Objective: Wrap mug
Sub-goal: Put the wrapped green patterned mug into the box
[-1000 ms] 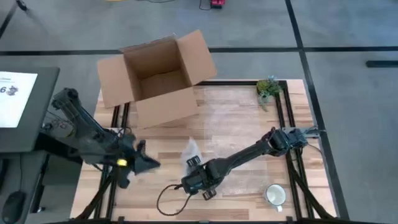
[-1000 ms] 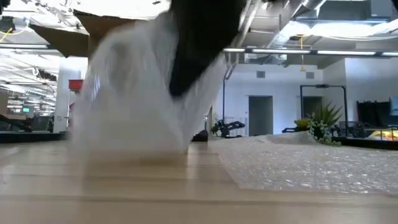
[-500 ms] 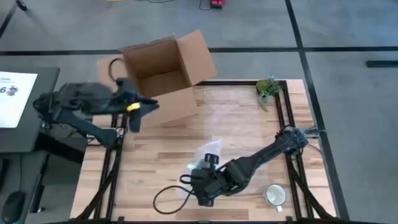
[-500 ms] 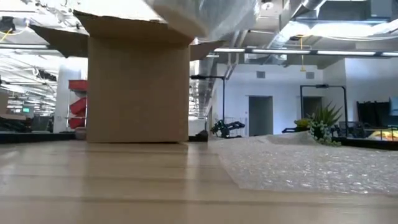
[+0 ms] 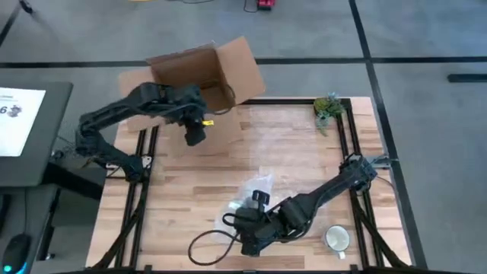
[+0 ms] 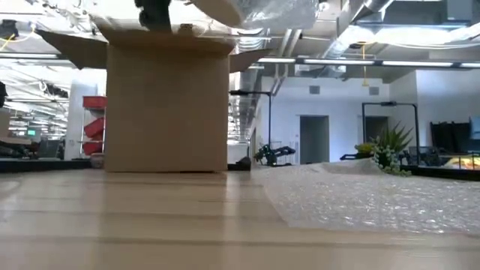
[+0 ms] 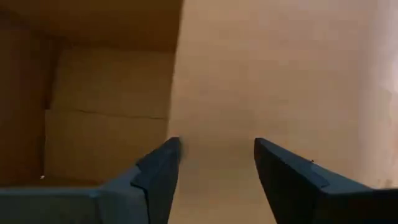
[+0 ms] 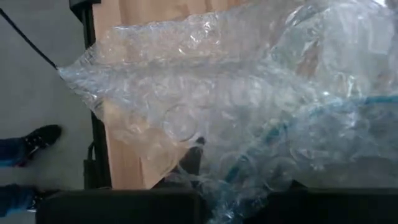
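Clutching a bubble wrap sheet [image 5: 255, 188], the right gripper [image 5: 255, 221] hovers well apart from the mug [image 5: 336, 239] at the table's [image 5: 304, 164] near right corner; left gripper [image 7: 214, 163], fingers spread, faces the cardboard box [image 5: 205, 72].

The left pincer [image 5: 195, 135] has swung from the table's near-left edge to the cardboard box [image 5: 199, 76].

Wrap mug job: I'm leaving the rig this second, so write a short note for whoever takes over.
Left claw: open, empty, at the cardboard box, against its front wall.
Right claw: shut on the bubble wrap, holding it raised above the table's near middle.
Mug: near right corner, bare, apart from the wrap.
A flat bubble wrap sheet also lies on the table.
Done: wrap picked up.
Left: bring wrap and mug together, then wrap the mug.
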You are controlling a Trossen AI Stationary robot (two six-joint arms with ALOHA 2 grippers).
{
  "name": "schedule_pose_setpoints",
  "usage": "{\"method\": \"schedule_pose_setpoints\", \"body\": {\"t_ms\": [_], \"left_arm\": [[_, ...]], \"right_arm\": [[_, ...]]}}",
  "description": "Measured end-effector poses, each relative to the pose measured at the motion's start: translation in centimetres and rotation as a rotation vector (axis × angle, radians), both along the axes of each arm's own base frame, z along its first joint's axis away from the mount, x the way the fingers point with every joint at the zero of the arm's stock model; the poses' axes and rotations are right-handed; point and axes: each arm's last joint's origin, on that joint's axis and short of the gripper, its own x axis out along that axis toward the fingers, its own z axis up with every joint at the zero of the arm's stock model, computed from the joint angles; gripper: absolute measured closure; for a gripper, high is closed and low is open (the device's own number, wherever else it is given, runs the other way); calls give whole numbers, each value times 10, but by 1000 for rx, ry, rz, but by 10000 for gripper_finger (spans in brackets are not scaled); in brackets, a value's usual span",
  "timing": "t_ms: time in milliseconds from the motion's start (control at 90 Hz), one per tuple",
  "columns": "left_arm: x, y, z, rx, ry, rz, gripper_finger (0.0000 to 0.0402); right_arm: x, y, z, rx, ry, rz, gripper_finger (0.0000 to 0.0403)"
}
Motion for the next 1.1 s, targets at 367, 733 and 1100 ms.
{"method": "schedule_pose_setpoints", "body": {"t_ms": [367,733,1100], "left_arm": [[14,24,-15,-5,57,-34,212],[5,7,27,46,3,-40,228],[-2,44,34,19,38,-31,211]], "right_arm": [[-5,8,0,18,1,3,385],[-4,6,0,16,1,-2,385],[-3,6,0,17,0,0,379]]}}
